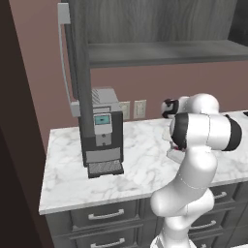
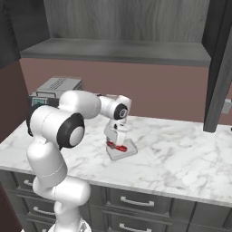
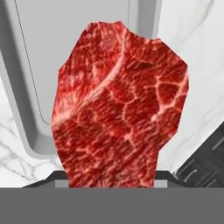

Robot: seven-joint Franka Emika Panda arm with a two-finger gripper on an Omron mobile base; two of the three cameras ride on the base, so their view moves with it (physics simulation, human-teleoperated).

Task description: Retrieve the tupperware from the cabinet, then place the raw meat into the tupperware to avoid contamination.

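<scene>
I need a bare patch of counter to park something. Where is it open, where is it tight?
Open: the marble counter between the tupperware and the open cabinet door. A smaller bare patch lies in front of the coffee machine. Tight: at the tupperware, where the pincer holds the raw meat over it.

Pincer (image 2: pixel 117 144) tips behind raw meat (image 3: pixel 120 105)

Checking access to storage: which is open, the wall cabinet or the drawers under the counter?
The cabinet: its door is swung out edge-on, baring the shelf. The drawers all sit flush and shut.
</scene>
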